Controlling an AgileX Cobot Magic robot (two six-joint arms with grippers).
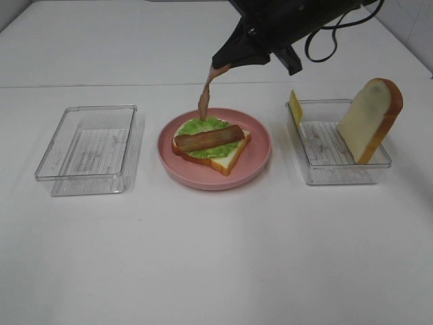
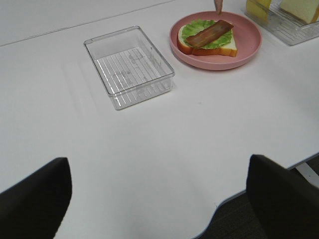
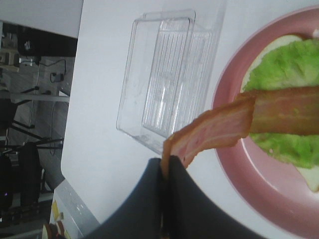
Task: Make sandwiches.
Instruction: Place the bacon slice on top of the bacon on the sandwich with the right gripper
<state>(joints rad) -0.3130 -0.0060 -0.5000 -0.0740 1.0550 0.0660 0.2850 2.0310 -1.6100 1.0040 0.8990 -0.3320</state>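
While your right gripper (image 1: 220, 66) hangs above the far side of the pink plate (image 1: 260, 162), its fingers are clamped together on the top end of the hanging bacon strip (image 1: 205, 95). That strip dangles almost straight down with a slight bend. Its lower end reaches the far edge of the lettuce leaf (image 1: 203, 126); you cannot tell from these views whether it touches the leaf or stops just above it.

On the plate, in the middle of the white table (image 1: 216, 257), you have a bottom bread slice (image 1: 229, 159) lying flat. The lettuce leaf covers most of it, and the flat bacon strip (image 1: 208, 138) lies across the lettuce, running side to side with a slight tilt.

To your right of the plate stands the right clear container (image 1: 318, 177). Inside it the second bread slice (image 1: 369, 118) is propped up on edge, leaning against the far right corner. The yellow cheese slice (image 1: 295, 106) stands upright at the container's far corner nearest the plate.

To your left of the plate sits the left clear container (image 1: 88, 172), well apart from it.

Your left gripper (image 2: 159, 199) is pulled back over the near edge of the table, away from everything. Its two dark fingers (image 2: 35, 199) are spread wide apart with nothing between them.
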